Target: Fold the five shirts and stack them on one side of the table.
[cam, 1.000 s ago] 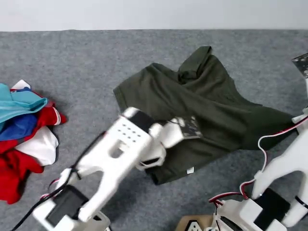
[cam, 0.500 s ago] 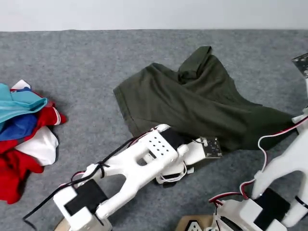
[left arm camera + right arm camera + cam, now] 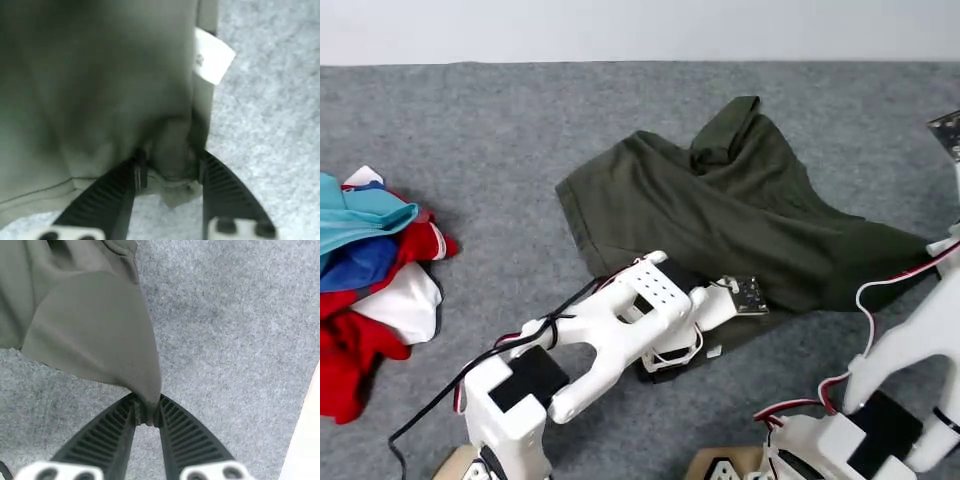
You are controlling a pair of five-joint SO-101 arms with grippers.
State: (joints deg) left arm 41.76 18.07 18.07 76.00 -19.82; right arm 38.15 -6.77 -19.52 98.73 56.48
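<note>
After the left tool [image 3: 167,167] dropped, it began to close on the green shirt [image 3: 720,210] at its hem, the right tool [image 3: 146,412] pinching a corner, coloured shirts [image 3: 370,280] heaped well apart.

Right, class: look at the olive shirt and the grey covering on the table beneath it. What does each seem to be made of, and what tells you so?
Olive shirt: a soft, matte knit, probably cotton jersey. It drapes in loose folds and has a stitched hem.
Table covering: grey felt or low-pile carpet, judging by its fuzzy, flecked surface with no shine.
</note>
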